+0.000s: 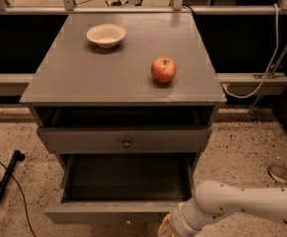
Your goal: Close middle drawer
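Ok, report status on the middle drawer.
Gripper at middle drawer front, right end. Drawer wide open. Nothing seen blocking it.

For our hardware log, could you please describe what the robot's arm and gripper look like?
The arm is a smooth, white, rounded tube dotted with small dark specks, ending in a ringed wrist. The gripper, low by the middle drawer front, shows only a pale yellowish part.
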Controlling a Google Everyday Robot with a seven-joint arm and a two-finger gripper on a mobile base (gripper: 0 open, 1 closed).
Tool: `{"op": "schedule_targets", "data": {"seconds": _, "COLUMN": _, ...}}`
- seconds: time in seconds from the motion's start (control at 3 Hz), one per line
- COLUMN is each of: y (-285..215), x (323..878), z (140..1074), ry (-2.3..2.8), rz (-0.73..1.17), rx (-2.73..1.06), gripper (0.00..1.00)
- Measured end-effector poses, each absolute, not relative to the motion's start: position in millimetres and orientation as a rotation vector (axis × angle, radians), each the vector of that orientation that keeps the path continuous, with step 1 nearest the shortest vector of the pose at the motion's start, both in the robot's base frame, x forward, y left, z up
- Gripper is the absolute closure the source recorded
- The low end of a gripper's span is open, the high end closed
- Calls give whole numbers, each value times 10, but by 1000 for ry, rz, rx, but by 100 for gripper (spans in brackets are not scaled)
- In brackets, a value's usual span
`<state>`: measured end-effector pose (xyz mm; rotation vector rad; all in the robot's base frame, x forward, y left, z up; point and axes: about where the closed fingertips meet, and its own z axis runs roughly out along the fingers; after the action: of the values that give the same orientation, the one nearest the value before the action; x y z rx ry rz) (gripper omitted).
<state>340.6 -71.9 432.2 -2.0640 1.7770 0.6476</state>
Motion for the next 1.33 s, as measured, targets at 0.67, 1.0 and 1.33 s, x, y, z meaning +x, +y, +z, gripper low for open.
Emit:
{"op": "schedule_targets", "data": {"seconds": 0.67, "y": -742, "x": 3311, "z": 4041, "ry": 1758, "rz": 643, "rx": -2078, "gripper": 100}}
{"op": "schedule_targets", "data": {"seconds": 1.0, "y": -720, "x": 3320, "z": 3860, "ry": 1726, "rz": 604, "rx": -2086, "gripper": 100}}
{"op": "schedule_targets", "data": {"seconds": 1.33, "y": -650, "x": 3385, "z": 3712, "ry": 1683, "rz": 586, "rx": -2093, "gripper": 100}}
